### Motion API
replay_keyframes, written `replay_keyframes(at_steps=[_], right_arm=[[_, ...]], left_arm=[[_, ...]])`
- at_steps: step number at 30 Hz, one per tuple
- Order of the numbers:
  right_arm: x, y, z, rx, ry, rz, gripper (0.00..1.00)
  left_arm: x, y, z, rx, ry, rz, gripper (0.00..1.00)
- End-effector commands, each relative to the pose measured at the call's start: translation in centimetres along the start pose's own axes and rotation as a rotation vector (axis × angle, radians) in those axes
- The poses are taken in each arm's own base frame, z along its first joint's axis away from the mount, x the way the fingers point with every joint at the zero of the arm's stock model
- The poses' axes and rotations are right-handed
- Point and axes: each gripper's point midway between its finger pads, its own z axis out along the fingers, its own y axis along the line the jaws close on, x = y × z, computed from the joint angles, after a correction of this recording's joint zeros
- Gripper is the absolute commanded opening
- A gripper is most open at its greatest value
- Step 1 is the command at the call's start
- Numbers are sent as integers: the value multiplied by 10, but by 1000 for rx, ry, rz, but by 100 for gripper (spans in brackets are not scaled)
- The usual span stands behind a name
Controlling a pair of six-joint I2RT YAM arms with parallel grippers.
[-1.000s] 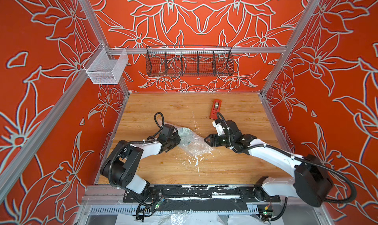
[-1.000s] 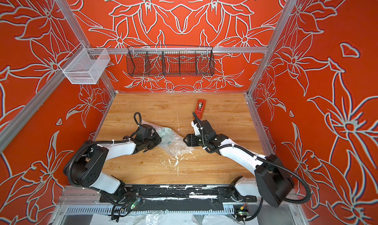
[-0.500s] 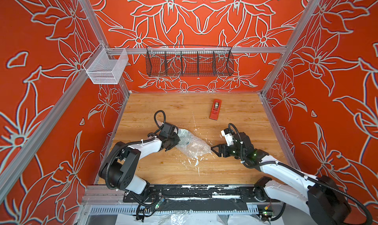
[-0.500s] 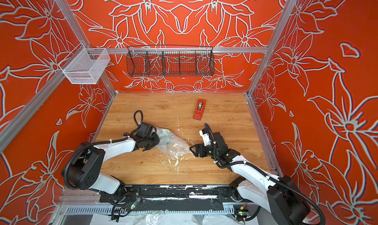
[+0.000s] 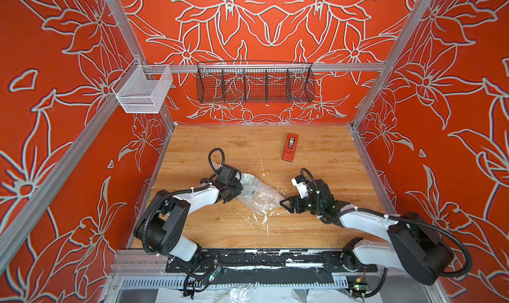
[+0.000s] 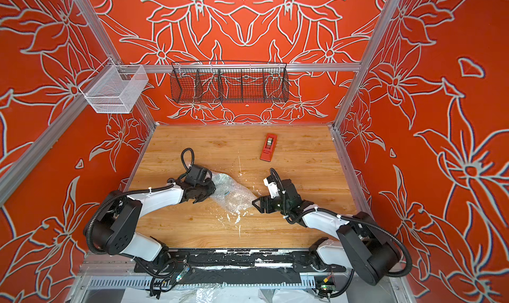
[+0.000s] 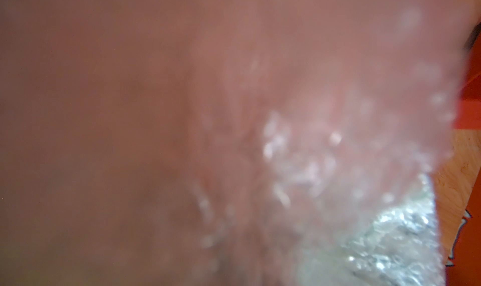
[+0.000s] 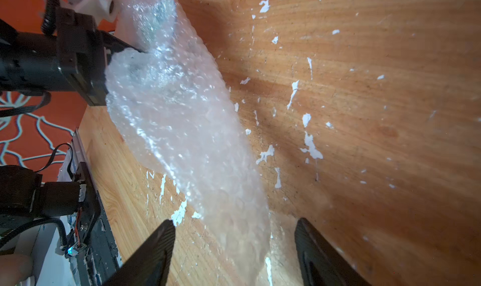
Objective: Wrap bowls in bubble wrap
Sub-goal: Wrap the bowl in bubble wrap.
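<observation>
A crumpled bundle of bubble wrap (image 5: 259, 197) lay near the middle of the wooden desk (image 5: 330, 163), tapering from a thick left end to a thin right one. The bowl (image 5: 248, 187) showed only dimly as a greenish shape through the plastic at the thick end. The left fingers (image 5: 237, 190) were closed and buried in that end of the wrap, which pressed against the left wrist camera and blurred its view. The right fingers (image 5: 285, 203) stood wide open, low over the desk, one on each side of the wrap's thin tail without pinching it. A red tape dispenser (image 5: 289, 147) lay flat on the far side of the desk, well apart from the bundle and both arms.
</observation>
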Motion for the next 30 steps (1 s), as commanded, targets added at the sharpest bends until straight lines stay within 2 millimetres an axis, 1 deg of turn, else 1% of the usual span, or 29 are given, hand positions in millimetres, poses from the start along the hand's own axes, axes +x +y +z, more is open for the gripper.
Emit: replay_keyframes(at_steps=[1, 5, 12, 14, 16, 17, 22, 24, 27, 30], right_arm=[[-14, 15, 8, -52, -33, -48, 73], [-13, 10, 15, -26, -27, -42, 71], [-16, 6, 27, -18, -14, -36, 66], [-15, 5, 30, -19, -2, -29, 64], [-13, 5, 32, -25, 11, -17, 59], [-11, 6, 34, -32, 22, -8, 55], [-1, 12, 33, -70, 57, 16, 44], [1, 14, 33, -83, 72, 15, 33], [-3, 25, 33, -128, 81, 9, 21], [-14, 42, 31, -190, 84, 10, 9]], left_arm=[[22, 39, 6, -149, 65, -15, 1], [22, 39, 6, -151, 64, -14, 1], [23, 39, 6, -149, 66, -11, 0], [22, 39, 6, -151, 63, -13, 0], [22, 39, 5, -150, 59, -12, 0], [21, 39, 4, -151, 56, -13, 0], [19, 37, 2, -143, 45, -13, 0], [19, 37, 2, -140, 43, -12, 0], [20, 35, 2, -130, 40, -12, 0], [21, 36, 2, -128, 33, -12, 0]])
